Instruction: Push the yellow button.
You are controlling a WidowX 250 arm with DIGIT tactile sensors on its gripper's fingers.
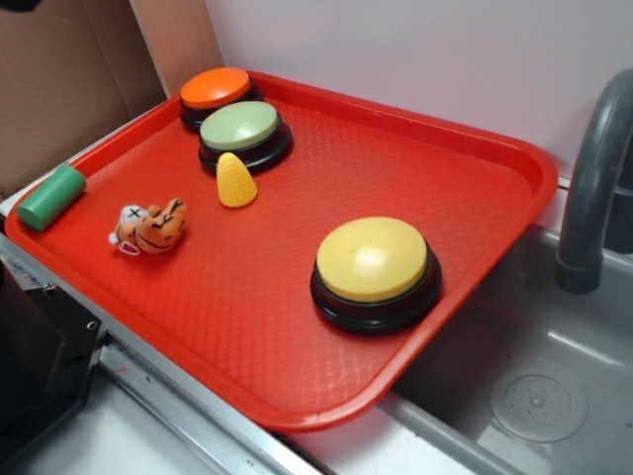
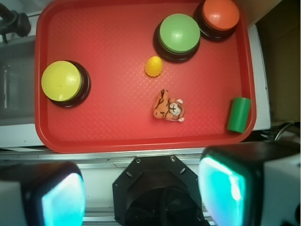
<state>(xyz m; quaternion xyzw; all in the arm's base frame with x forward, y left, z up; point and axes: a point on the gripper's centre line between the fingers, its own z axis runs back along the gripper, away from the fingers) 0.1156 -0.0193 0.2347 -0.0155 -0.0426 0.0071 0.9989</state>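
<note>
The yellow button [image 1: 372,259] is a big yellow dome on a black round base at the near right of the red tray [image 1: 425,148]. In the wrist view the yellow button [image 2: 61,81] sits at the tray's [image 2: 108,127] left side. My gripper [image 2: 143,193] hangs high above the tray's near edge, over the robot's black base. Its two teal-padded fingers [image 2: 221,188] stand wide apart with nothing between them. The gripper does not show in the exterior view.
On the tray are a pale green button [image 1: 240,127], an orange button [image 1: 215,88], a small yellow corn cone [image 1: 235,180], a toy tiger [image 1: 150,228] and a green cylinder [image 1: 51,197] on the left rim. A grey faucet [image 1: 593,188] and sink [image 1: 534,396] lie to the right.
</note>
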